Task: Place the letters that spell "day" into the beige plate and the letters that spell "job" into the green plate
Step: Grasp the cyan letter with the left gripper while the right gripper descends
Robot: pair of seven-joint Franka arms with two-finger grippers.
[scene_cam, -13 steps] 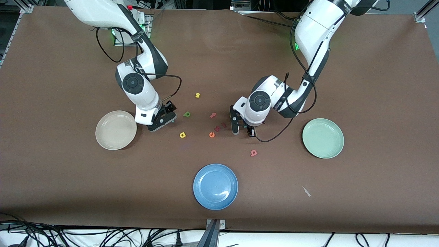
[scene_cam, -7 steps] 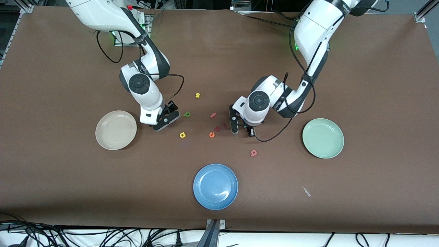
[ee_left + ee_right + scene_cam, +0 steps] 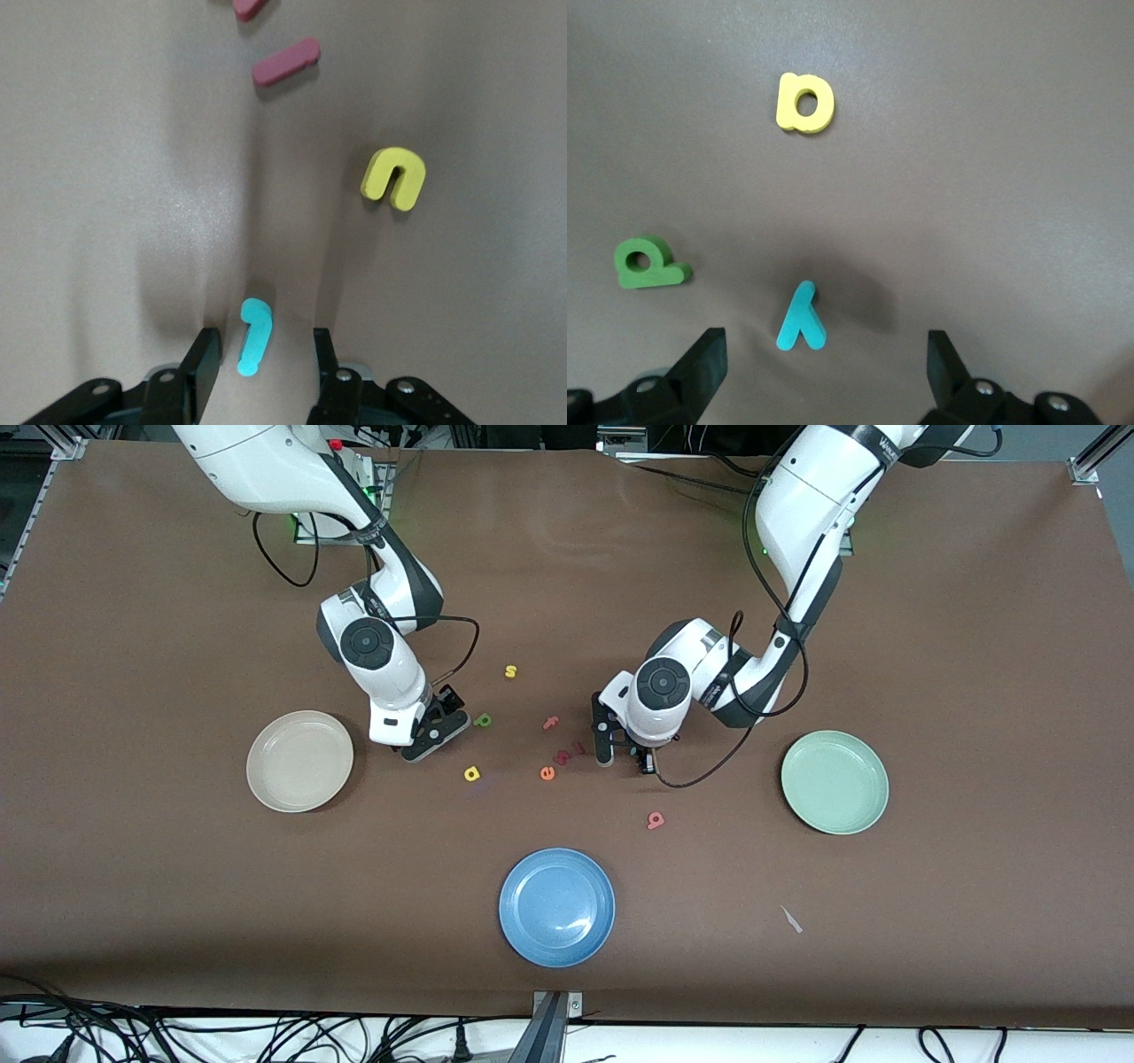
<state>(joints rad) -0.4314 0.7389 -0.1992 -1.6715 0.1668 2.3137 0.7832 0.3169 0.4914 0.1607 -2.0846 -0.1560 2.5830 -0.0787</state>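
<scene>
While our left tool straddles the small teal hooked foam j, half-open, long axis running between its fingers, our right tool hangs wide open over the teal foam y lying on the counter.

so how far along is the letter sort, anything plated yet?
Nothing plated: the beige plate and green plate hold no letters. In hand: the left end effector is down around the teal j, fingers apart; the right end effector, wide open, sits over the teal y. All the letters are left, including the green d, yellow a and salmon b.
</scene>
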